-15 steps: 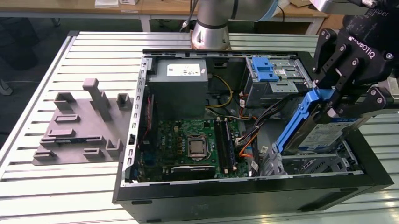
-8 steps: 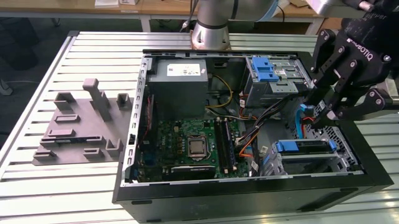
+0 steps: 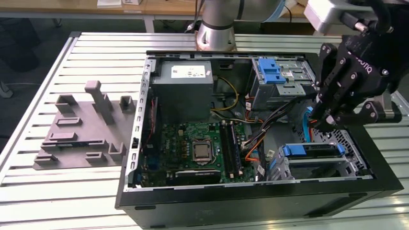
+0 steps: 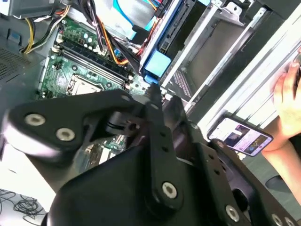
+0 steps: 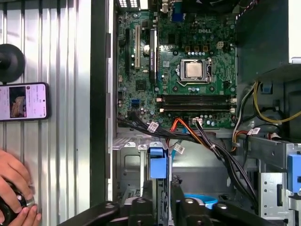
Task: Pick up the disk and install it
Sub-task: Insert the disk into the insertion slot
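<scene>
While my arm reaches in from the exterior view's right, tilted down over the open case [image 3: 255,191], the pincer [image 3: 329,117] hangs at the case's 3 o'clock edge. It is partly open. The disk [image 3: 313,150], blue-framed, sits in the bay at the case's 5 o'clock corner, just below the pincer. On the desk [image 5: 56,56] lies a phone [image 5: 23,101], near a person's hand [image 5: 14,188].
</scene>
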You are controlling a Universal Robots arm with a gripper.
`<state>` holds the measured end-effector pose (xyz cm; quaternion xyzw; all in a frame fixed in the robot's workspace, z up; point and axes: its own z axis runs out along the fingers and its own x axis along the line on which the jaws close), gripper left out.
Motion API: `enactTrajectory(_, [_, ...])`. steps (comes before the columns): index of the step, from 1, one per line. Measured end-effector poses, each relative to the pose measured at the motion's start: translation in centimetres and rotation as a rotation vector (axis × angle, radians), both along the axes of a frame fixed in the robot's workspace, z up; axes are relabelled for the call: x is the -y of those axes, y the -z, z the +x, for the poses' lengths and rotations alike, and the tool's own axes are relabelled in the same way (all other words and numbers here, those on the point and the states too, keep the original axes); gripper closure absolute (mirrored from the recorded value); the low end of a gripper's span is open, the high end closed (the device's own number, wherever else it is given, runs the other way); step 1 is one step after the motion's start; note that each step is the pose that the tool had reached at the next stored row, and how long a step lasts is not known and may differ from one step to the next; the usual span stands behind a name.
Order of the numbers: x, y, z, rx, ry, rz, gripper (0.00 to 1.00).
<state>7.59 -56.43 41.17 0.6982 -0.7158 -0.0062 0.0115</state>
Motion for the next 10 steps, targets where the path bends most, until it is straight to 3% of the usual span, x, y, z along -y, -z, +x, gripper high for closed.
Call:
enactTrajectory(1, [0.0,0.18,0.0,0.0,0.0,0.0,0.7])
enactTrajectory(3, [0.0,0.53,0.0,0.0,0.0,-0.0001,0.82])
enactTrajectory(6, [0.01,1.09,0.0,0.0,0.0,-0.0001,0.89])
enactTrajectory(10, [0.01,1.8,0.01,0.0007,0.0,-0.0001,0.89])
